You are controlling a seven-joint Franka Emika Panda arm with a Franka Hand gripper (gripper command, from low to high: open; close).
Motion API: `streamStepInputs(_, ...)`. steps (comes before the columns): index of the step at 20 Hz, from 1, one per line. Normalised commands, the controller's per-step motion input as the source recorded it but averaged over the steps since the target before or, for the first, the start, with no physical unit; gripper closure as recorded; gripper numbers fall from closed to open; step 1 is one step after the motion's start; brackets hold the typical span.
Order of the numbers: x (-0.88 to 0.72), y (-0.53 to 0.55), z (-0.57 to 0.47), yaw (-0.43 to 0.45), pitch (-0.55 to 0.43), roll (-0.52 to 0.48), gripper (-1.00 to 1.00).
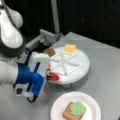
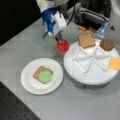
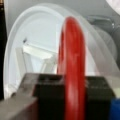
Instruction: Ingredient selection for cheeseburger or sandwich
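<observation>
In wrist view, pincer [image 3: 72,97] clamping tomato disc [image 3: 72,65] edge-on

Red tomato disc [image 2: 62,46] held on edge, clamped in the gripper [image 2: 59,39], raised just off the left rim of the divided white tray [image 2: 82,75] in a front view; in the wrist view it fills centre frame as a vertical red ring [image 3: 72,62]. Bread slice [image 2: 40,72] lies flat on the white plate [image 2: 27,80], lower left, green lettuce blob [image 2: 45,76] on top. Second bread slice [image 2: 86,40] sits in the tray's top compartment, dark-brown patty [image 2: 107,44] upper right, yellow cheese square [image 2: 115,63] at the right edge.
</observation>
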Motion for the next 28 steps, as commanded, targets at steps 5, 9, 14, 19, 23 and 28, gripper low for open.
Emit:
streamStepInputs(5, 0.33, -0.5, 0.07, 0.464, 0.122, -0.06, 1.0)
streamStepInputs(9, 0.59, -0.44, 0.04, 0.501, 0.098, -0.056, 1.0)
streamStepInputs(14, 0.73, -0.42, -0.11, 0.45, 0.068, -0.002, 1.0)
streamStepInputs(19, 0.69, -0.39, -0.16, 0.395, 0.009, 0.077, 1.0)
streamStepInputs(23, 0.38, -0.27, -0.04, 0.329, 0.004, 0.145, 1.0)
streamStepInputs(28, 0.14, -0.2, 0.02, 0.272, 0.002, 0.139, 1.0)
